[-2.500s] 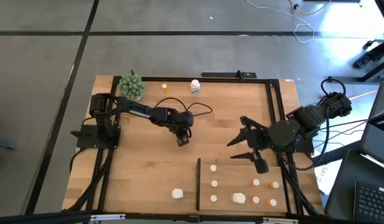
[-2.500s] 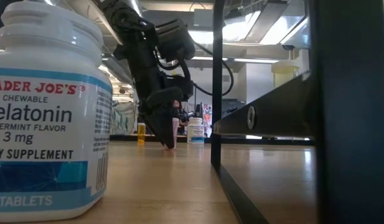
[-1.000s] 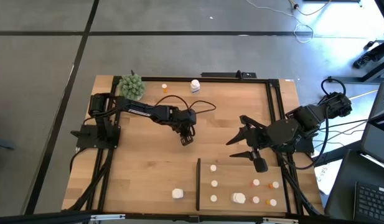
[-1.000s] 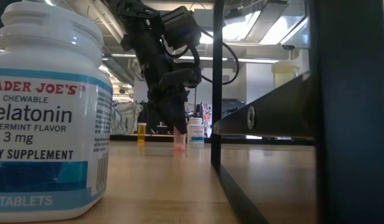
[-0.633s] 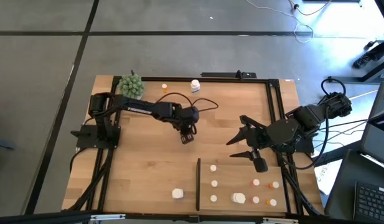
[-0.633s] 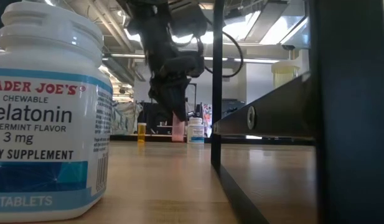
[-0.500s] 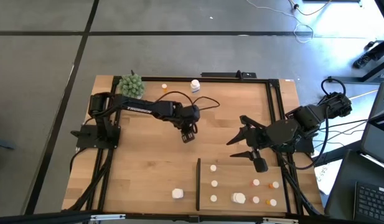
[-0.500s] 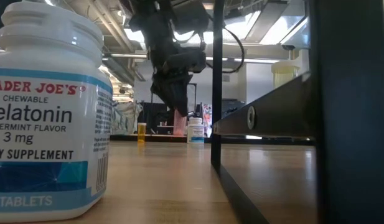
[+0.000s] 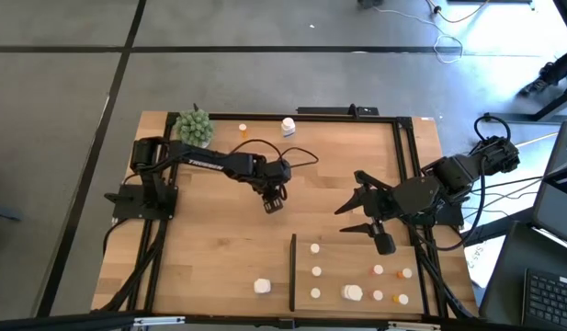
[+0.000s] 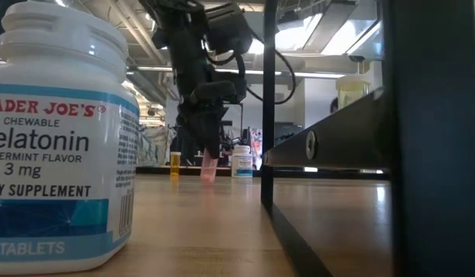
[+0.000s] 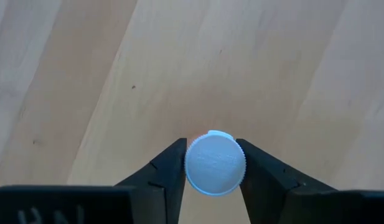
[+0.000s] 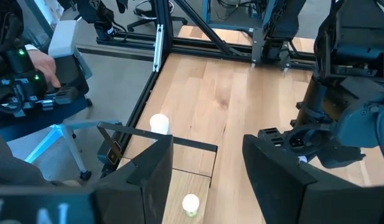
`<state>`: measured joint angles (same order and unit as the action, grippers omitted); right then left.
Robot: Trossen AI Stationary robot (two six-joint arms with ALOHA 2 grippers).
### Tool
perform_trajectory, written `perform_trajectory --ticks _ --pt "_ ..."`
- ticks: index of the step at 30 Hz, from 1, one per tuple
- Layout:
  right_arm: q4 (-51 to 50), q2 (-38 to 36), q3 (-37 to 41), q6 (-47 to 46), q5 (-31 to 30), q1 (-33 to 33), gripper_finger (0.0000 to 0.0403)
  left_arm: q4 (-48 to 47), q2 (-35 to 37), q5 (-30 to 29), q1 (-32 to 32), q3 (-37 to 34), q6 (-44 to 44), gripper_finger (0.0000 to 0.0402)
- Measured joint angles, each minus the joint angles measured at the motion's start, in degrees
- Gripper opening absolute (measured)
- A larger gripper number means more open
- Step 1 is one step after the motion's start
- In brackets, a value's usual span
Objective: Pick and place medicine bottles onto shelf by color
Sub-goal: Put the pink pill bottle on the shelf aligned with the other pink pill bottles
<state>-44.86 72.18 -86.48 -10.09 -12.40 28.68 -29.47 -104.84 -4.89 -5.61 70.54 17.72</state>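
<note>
Bottle (image 11: 215, 164), small, light and rigid, hangs mid-worktop, left gripper (image 9: 273, 201) jaws clamped on its ribbed cap; right gripper (image 9: 354, 219) waits open.

Grey concrete floor (image 9: 72, 138) around table, crossed by dark seam lines (image 9: 127, 55). White cable (image 9: 448, 44) coiled on floor beyond table's far edge; bright light patch (image 9: 522, 23) at far right corner. Low view: ceiling with ducts and lit panels (image 10: 299, 35), pale rear wall (image 10: 318, 100), yellowish pill bottle on shelf. Right wrist view: blue-lit chair base (image 12: 58, 134), person's hand (image 12: 45, 62) on equipment.
</note>
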Motion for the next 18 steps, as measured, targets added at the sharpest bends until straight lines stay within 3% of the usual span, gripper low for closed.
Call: perform_trajectory --ticks 18 --pt "0.0 0.0 0.0 0.1 -1.6 0.0 0.0197 1.8 0.0 -0.7 -0.1 -2.6 1.0 0.0125"
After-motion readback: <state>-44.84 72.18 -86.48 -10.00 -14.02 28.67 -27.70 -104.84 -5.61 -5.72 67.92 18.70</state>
